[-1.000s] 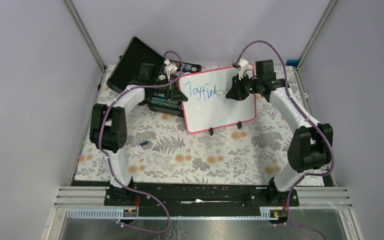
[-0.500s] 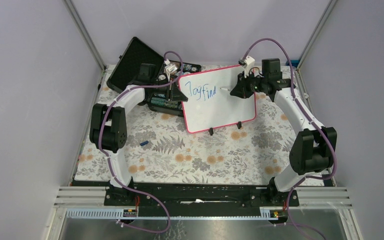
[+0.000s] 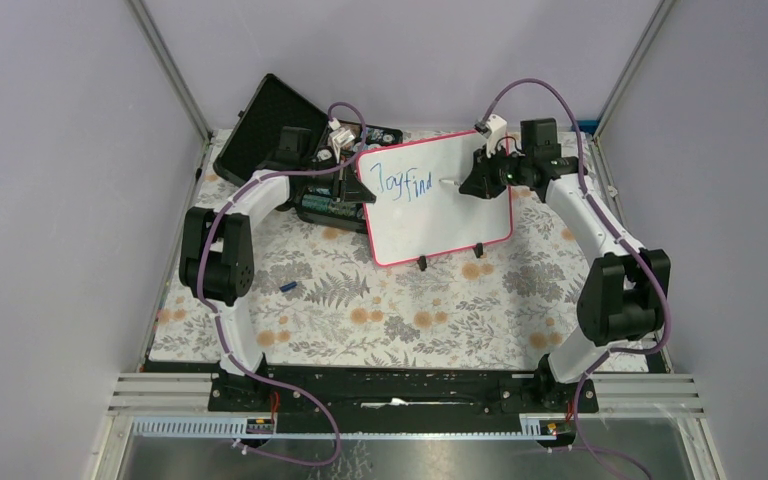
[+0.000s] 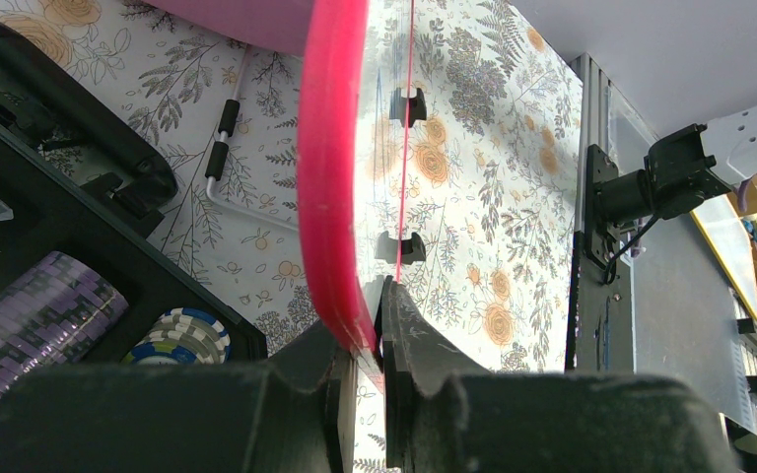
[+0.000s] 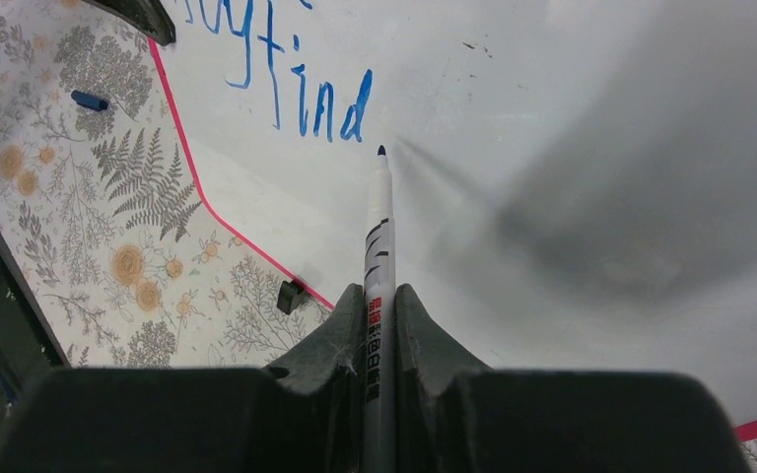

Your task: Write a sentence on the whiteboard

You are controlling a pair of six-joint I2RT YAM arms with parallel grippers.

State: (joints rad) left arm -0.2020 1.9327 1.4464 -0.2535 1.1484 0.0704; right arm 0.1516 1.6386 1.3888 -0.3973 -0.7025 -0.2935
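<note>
The right gripper (image 5: 379, 307) is clamped on a blue marker (image 5: 378, 222), its tip just right of the "d" in "Joyfind". Whether it touches the whiteboard (image 5: 552, 148) is unclear. The left gripper (image 4: 375, 335) pinches the board's pink-red frame (image 4: 327, 148) at its left edge, steadying it tilted on 2 black feet (image 3: 422, 263). Pressing too hard could tip the board back or slide it out of that pinch. The open poker-chip case (image 3: 272, 118) sits just behind, and a small blue piece (image 3: 288, 288) lies well apart. Neither is in the way.

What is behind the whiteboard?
Behind the whiteboard, to its left, stands an open black case holding poker chips. The left gripper clamps the board's edge. From above, the board covers part of the case.
</note>
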